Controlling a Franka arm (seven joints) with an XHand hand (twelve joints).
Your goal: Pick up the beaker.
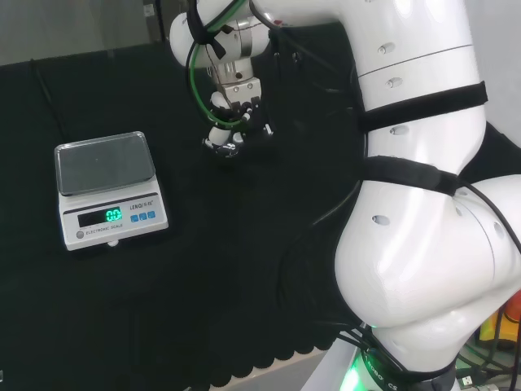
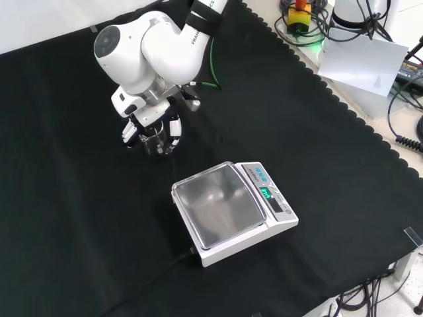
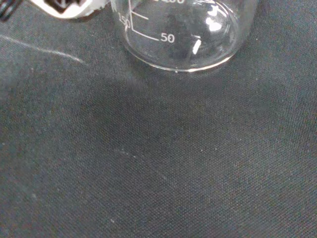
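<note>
Because the clear glass beaker (image 2: 156, 140) stands upright on the black cloth of the desk (image 2: 317, 145), its long axis is vertical, and the coming lift turns on the fingers enclosing its wall from the sides rather than from above. In the front view, the black and white hand (image 2: 147, 117) sits directly over the beaker, with fingers (image 2: 174, 129) reaching down on both the left and right of the glass wall. The beaker therefore lies between the fingers, just below the palm. The fingers are curled around the beaker; whether they actually touch the glass cannot be told, since the wall is transparent and the contact zone is small in the front and head views.

In the head view, the hand (image 1: 232, 122) points down at the cloth, well apart from the white electronic scale with a metal pan (image 1: 106, 187), which stands to the left. The beaker is hard to make out there among the fingers.

In the wrist view, the rounded base of the beaker (image 3: 183, 34) rests flat on the cloth, its printed graduation marks visible, and it appears empty. A white fingertip (image 3: 69, 7) shows just beside the base.

Judgement: the beaker is not yet raised. The next move calls for confirming closure on the wall, then a straight vertical lift. Smooth glass could slip if the fingers close unevenly.
</note>
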